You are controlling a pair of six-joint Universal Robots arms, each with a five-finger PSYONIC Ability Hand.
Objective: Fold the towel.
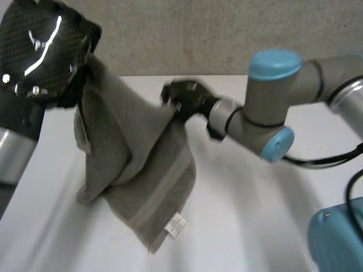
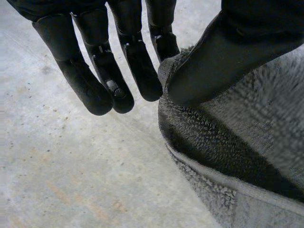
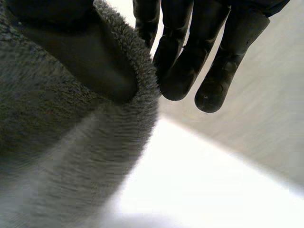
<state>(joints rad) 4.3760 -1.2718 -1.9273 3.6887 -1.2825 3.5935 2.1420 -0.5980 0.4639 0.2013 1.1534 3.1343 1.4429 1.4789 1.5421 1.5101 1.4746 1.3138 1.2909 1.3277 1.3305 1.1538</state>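
A grey towel [image 1: 142, 164] hangs in the air above the white table [image 1: 255, 215], its lowest corner with a white label [image 1: 177, 225] near the tabletop. My left hand [image 1: 39, 51] holds one upper corner high up. In the left wrist view the thumb [image 2: 228, 52] pinches the towel's [image 2: 247, 142] edge against a finger, and the other fingers [image 2: 95, 71] hang straight. My right hand [image 1: 184, 96] grips the other upper corner, lower and to the right. In the right wrist view the thumb [image 3: 71, 52] presses the towel [image 3: 57, 142] against the fingers [image 3: 185, 57].
A grey concrete wall [image 1: 198, 34] runs behind the table. The right arm [image 1: 266, 113] stretches in above the table from the right. A light-blue housing [image 1: 337, 238] sits at the near right corner.
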